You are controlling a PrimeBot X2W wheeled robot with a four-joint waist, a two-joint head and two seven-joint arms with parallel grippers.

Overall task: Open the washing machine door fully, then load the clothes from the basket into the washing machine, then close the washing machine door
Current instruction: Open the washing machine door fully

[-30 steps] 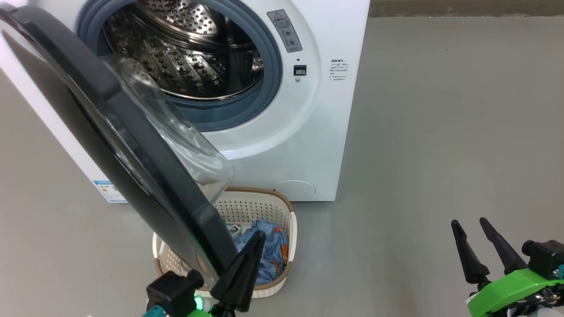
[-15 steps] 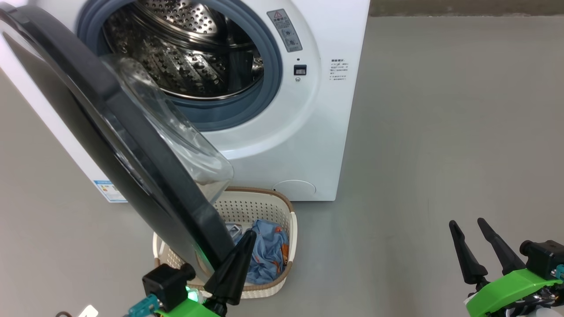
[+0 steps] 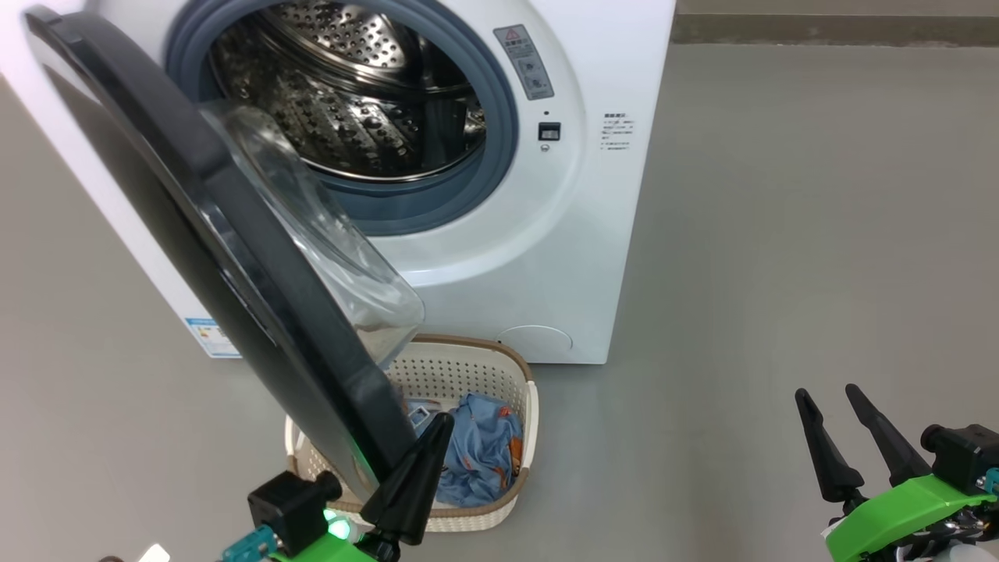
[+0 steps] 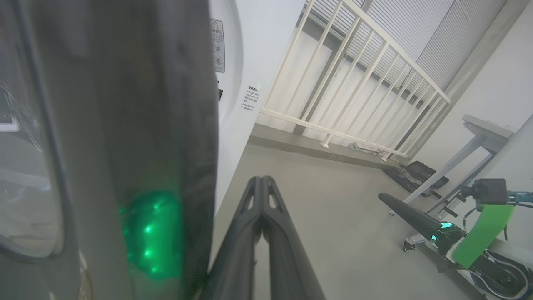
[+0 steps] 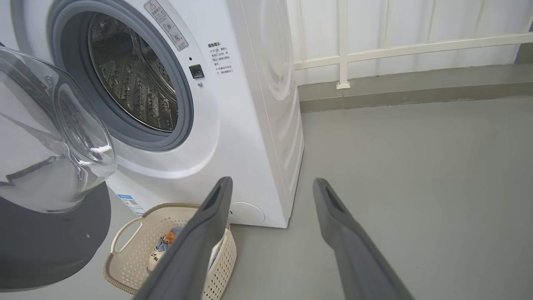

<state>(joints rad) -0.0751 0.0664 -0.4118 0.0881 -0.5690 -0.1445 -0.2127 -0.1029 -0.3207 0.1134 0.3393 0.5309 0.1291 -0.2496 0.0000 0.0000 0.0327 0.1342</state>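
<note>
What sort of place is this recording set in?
Probably a lab or test space staged as a laundry corner, not a home: the washing machine and basket sit on bare grey floor, with a white railing and a metal-framed table.

The big round door (image 3: 234, 257) on the white boxy washer (image 3: 507, 257) is glossy black plastic, with a clear, smooth, bulging glass porthole (image 3: 328, 250) in it. The drum (image 3: 351, 86) is shiny perforated steel, ringed by a matt grey-blue rubber gasket (image 3: 425, 211). At the washer's 6 o'clock, the cream perforated plastic basket (image 3: 460, 375) has a brown woven-look rim and holds soft, crumpled light-blue cloth (image 3: 480, 445). The grey floor (image 3: 780, 273) is smooth and matt-ish.
</note>
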